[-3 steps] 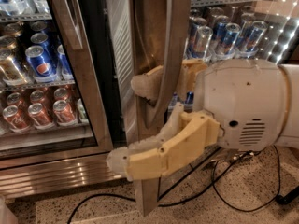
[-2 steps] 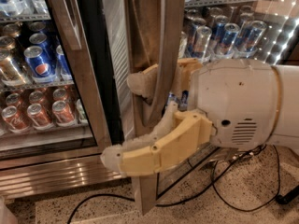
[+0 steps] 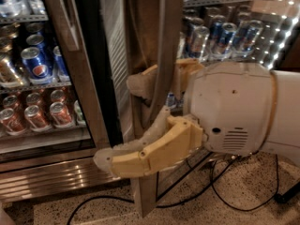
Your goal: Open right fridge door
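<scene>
The right fridge door (image 3: 140,36) stands ajar, its brushed steel frame edge-on in the middle of the camera view. Its long angled steel bar handle (image 3: 164,55) slants down across the frame. My gripper (image 3: 117,123) reaches in from the right on a big white wrist. Its tan fingers are spread wide and straddle the handle. The upper finger (image 3: 140,83) lies behind the bar and the lower finger (image 3: 145,156) crosses in front of the door's lower frame. The fingertips are far apart.
The left glass door (image 3: 84,102) is closed over shelves of blue Pepsi cans (image 3: 35,64) and red cans (image 3: 56,114). Slim cans (image 3: 225,36) line the shelves behind the open door. Black cables (image 3: 225,193) trail over the speckled floor.
My gripper has shifted a little to the left, and the door frame with its handle has swung left with it. The fingers keep the same spread.
</scene>
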`<state>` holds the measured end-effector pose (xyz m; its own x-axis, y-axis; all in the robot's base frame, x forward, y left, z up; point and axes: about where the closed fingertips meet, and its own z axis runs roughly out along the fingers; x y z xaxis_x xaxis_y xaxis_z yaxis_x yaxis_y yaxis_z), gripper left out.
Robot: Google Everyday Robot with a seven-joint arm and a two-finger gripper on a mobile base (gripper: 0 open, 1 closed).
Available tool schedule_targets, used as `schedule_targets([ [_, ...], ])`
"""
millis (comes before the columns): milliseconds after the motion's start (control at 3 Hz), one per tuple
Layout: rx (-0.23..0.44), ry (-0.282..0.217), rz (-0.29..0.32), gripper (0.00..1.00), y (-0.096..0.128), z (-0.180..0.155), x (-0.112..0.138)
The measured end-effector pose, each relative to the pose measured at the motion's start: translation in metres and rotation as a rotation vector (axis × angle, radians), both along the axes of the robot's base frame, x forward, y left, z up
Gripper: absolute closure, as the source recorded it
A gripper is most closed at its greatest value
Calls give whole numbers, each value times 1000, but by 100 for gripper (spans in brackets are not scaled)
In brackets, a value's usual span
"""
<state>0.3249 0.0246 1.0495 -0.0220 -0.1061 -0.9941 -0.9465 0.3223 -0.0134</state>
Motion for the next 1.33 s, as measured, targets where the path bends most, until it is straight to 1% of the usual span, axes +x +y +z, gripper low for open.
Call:
schedule_targets([
  [333, 0, 0, -1, 0, 1, -1, -1],
  [667, -15, -29, -32, 0, -3, -2, 3],
  [1000, -15, -30, -32, 0, -2, -2, 2],
  [1333, -28, -48, -52, 0, -2, -3, 2],
])
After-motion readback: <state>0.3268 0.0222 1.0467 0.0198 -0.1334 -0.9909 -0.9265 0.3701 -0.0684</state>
